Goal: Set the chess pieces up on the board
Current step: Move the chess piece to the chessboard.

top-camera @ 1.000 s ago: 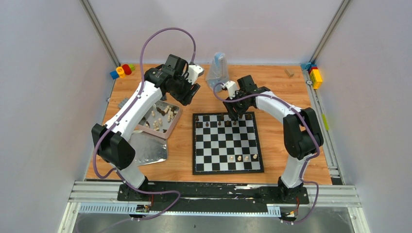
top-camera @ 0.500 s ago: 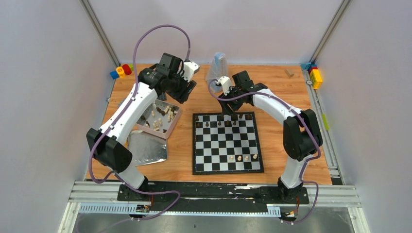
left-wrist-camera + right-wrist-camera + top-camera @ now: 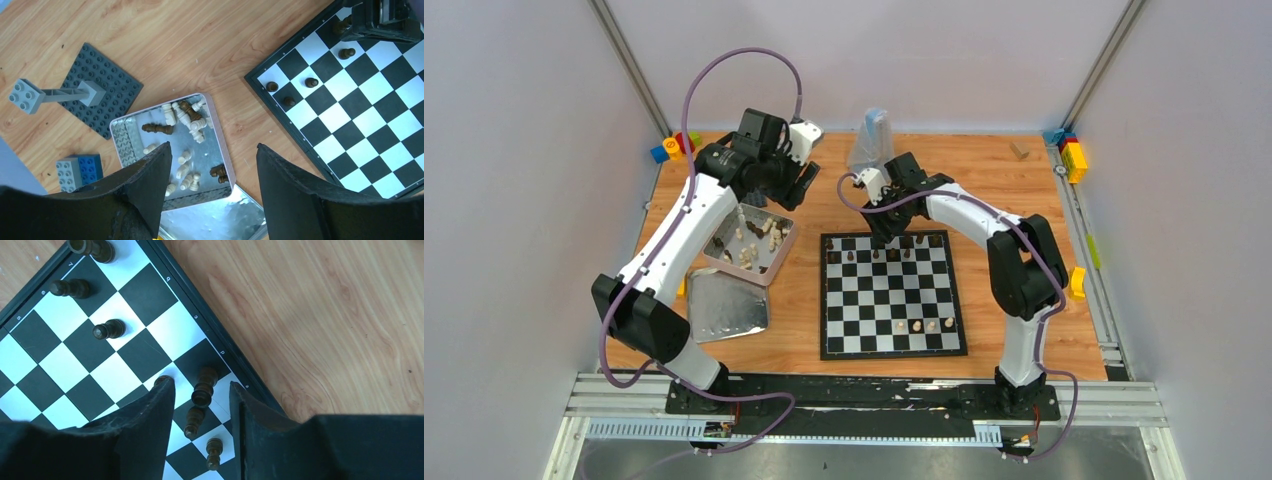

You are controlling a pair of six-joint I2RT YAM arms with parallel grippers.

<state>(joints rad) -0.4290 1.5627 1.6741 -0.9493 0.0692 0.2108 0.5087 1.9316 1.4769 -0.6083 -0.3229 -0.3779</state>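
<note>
The board lies mid-table, also in the left wrist view and right wrist view. Several dark pieces stand on its far rows. Four cream pieces stand near its front. More cream and dark pieces lie in the silver tin. My left gripper is open and empty, high above the tin, and shows in the top view. My right gripper is open over the board's far edge. Its fingers flank a standing dark piece with gaps on both sides.
The tin's lid lies in front of the tin. A grey studded plate, a grey brick and a blue brick lie left of it. Coloured bricks and a clear bag sit at the back, more bricks at the right.
My left arm has moved slightly left and up, away from the board, over the tin. My right gripper has moved left along the board's far edge.
</note>
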